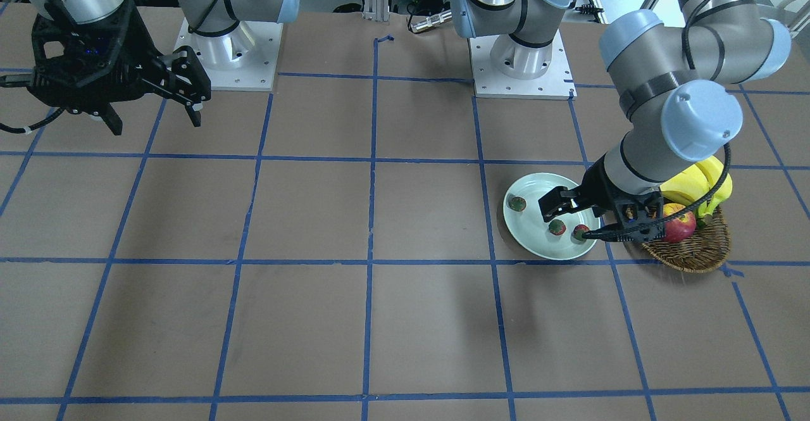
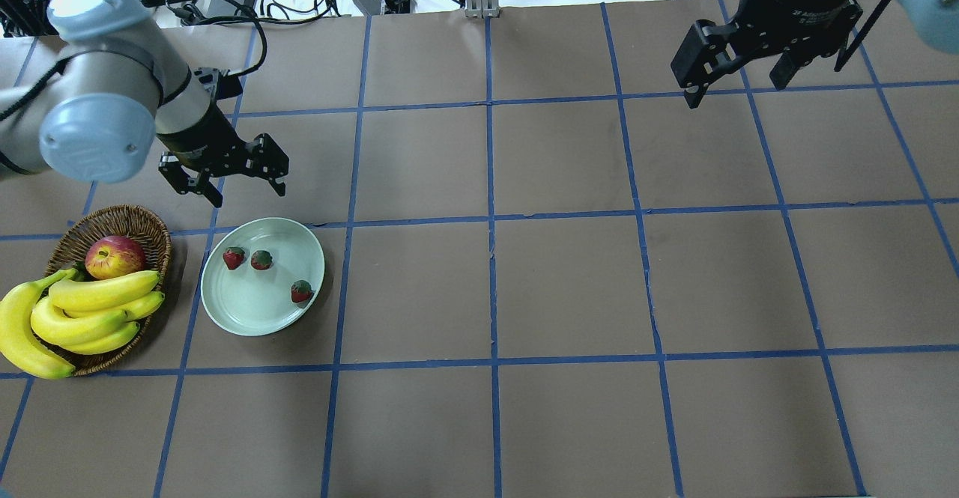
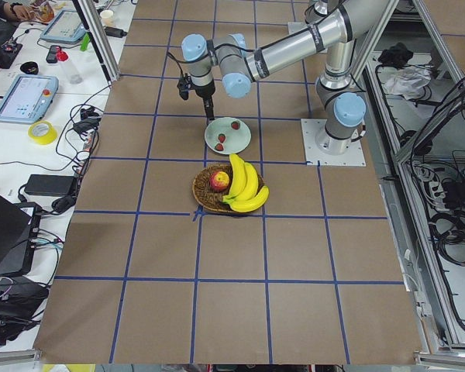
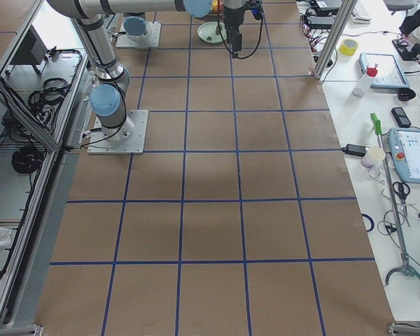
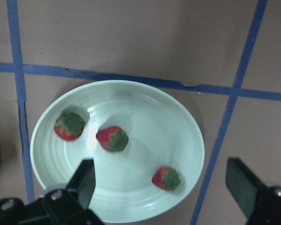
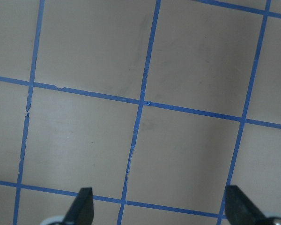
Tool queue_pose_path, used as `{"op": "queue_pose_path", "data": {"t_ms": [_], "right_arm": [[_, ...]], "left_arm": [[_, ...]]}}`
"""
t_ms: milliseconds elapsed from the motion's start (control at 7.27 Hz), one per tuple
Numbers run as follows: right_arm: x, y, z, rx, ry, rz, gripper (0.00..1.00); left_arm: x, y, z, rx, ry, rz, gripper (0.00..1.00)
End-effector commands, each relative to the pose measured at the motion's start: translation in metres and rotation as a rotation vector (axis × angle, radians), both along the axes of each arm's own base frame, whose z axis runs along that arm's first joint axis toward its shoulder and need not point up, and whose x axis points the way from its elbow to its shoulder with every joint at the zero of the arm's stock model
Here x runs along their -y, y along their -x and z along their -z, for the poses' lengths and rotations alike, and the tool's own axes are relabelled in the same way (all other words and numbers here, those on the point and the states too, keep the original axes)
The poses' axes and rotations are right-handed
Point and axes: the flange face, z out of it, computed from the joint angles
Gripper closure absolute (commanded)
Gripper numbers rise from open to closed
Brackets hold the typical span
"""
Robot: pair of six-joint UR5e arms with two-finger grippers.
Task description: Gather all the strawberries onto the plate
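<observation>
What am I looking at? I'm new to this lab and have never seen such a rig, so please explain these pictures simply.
Two robot arms stand at a brown table taped into blue squares. One picture looks down from behind the robot and one from the side facing it. Two are taken from the table's ends, and two come from cameras on the wrists. The left gripper hangs open close to a pale green plate and holds nothing. On the plate lie three strawberries. Beside the plate sits a wicker basket with an apple and bananas. The right gripper is open and empty too, over bare table.
</observation>
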Motion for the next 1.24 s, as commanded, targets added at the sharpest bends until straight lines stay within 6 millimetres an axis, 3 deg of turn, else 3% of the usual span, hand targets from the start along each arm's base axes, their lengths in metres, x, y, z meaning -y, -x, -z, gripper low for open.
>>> {"op": "queue_pose_path", "data": {"t_ms": [0, 138, 413, 688, 825, 1100], "right_arm": [[0.0, 0.0, 0.0, 0.0, -0.001, -0.001, 0.0], [0.0, 0.0, 0.0, 0.0, -0.001, -0.001, 0.0], [0.0, -0.001, 0.0, 0.0, -0.001, -0.002, 0.0], [0.0, -0.001, 0.0, 0.0, -0.001, -0.002, 0.0], [0.0, 0.0, 0.0, 0.0, -0.001, 0.001, 0.0], [0.0, 0.0, 0.0, 0.0, -0.001, -0.001, 0.0]], "left_arm": [[-0.006, 0.003, -0.077, 0.009, 0.045, 0.039, 0.0], [-0.017, 0.009, -0.106, 0.014, 0.094, 0.045, 0.0], [-0.04, 0.015, -0.128, 0.034, 0.087, 0.056, 0.0], [-0.054, 0.056, -0.155, 0.049, 0.163, 0.06, 0.0], [-0.062, 0.08, -0.147, 0.036, 0.141, 0.043, 0.0], [-0.069, 0.086, -0.146, 0.079, 0.137, 0.036, 0.0]]}}
